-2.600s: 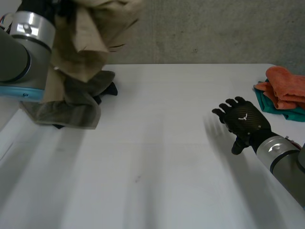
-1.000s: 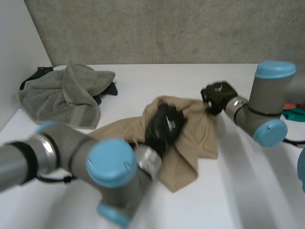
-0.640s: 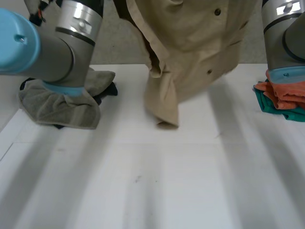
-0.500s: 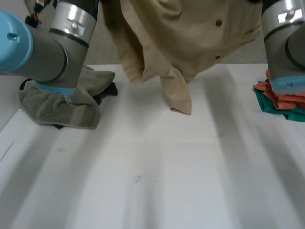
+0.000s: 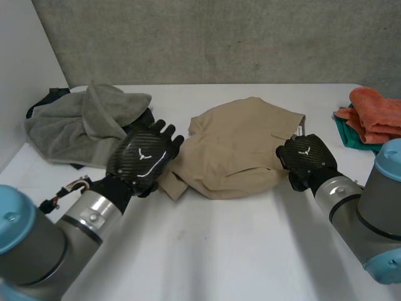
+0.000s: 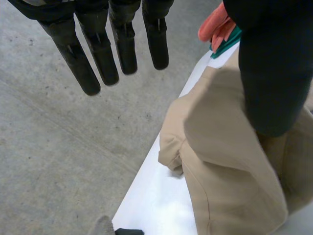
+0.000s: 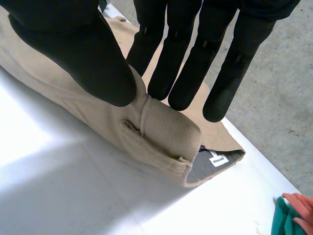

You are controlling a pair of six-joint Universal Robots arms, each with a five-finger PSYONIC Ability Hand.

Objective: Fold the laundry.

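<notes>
Two hands are flanking one tan garment (image 5: 235, 147), which is lying bunched and partly doubled over in the middle of the white table (image 5: 219, 257) in the head view. The left hand (image 5: 143, 162) is hovering at the garment's left edge with its fingers spread and straight, grasping nothing. The right hand (image 5: 306, 158) is sitting against the right edge. A grey towel (image 5: 75, 128) is lying heaped at the far left, near the left hand. At the far right, a stack of orange cloths (image 5: 376, 110) is resting on a teal cloth (image 5: 349, 135), apart from the garment. The near half of the table is lying bare, so that is judged the room to spread into.

In the left wrist view, the left hand (image 6: 98, 58) is hanging released above the garment (image 6: 230, 166). Its fingers are straight and clear of the cloth, and its thumb is reaching across in front. A rumpled corner is curling beside the table's far edge.

In the right wrist view, the right hand (image 7: 73, 49) is apparently pinching a rolled fold of the garment (image 7: 166, 125) between thumb and straight fingers. The pinch is near an end where a small white label (image 7: 218, 160) is showing.

The step in hand is judged to be laying out and flattening, with no neat fold made yet. The next move is probably calling for the left hand to take the left edge. Both hands would then be drawing the cloth flat towards the bare near side, minding the towel and the far edge.
</notes>
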